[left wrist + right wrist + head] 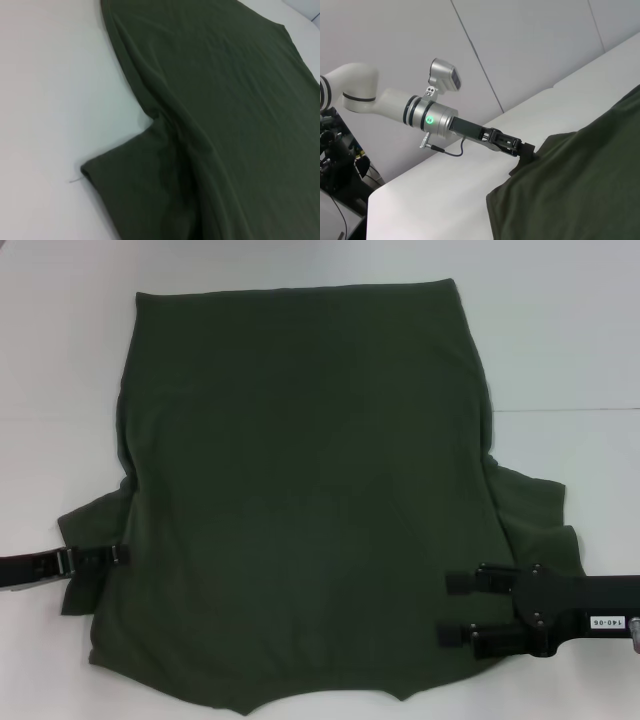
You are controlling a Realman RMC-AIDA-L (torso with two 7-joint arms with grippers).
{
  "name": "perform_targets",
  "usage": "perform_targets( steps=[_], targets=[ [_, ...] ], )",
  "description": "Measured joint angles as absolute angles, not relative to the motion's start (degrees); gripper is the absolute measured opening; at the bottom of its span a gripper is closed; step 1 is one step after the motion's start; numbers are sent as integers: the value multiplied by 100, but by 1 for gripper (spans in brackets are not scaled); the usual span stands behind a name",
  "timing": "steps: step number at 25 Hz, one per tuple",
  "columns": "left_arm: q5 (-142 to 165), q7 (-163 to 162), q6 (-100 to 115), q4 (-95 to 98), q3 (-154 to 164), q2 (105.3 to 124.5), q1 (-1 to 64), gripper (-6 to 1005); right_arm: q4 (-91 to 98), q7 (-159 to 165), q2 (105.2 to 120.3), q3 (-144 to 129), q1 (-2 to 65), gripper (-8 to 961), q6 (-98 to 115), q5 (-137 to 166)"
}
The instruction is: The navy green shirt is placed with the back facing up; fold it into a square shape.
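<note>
My left gripper (118, 554) sits at nine o'clock of the work area, its fingers open at the edge of the navy green shirt (310, 490) just below the left sleeve (85, 515). From the right wrist view I can see those same fingers (524, 151) buried in the hem of the cloth, but there is no bite yet.

My right gripper (458, 608) is at about four o'clock, above the fabric beside the right sleeve (530, 505). Its two fingers are spread apart and hold nothing; they hover above the cloth.

The shirt itself is spread flat across the white table (60, 360), hem toward twelve o'clock, collar end toward six, both sleeves out to the sides.

What worries me:

- My two hands are uneven. If I lift the left side while the right has no grip, the shirt will drag and skew, and the fold will come out crooked.
- The left pinch will be near the very edge; soft fabric could slip free mid-lift, or I could be holding one layer only and leave the lower layer behind.
- The right fingers, closing from on top, may bunch a ridge of cloth instead of catching the edge.
- The creases at the left armpit (165, 130) could get folded in.
</note>
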State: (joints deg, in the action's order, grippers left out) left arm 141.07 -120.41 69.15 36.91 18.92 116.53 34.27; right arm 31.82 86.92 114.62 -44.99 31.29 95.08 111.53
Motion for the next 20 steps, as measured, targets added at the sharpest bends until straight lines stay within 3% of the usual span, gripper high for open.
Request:
perform_targets(
  steps=[2, 20],
  targets=[
    [14107, -12041, 6910, 3691, 1917, 11652, 3436, 877, 3181, 8692, 11466, -4500, 3129, 940, 9508, 11153],
    [14194, -12040, 6820, 3704, 1967, 11654, 3455, 541, 3182, 8692, 11460, -4500, 3134, 940, 9510, 11153]
  ],
)
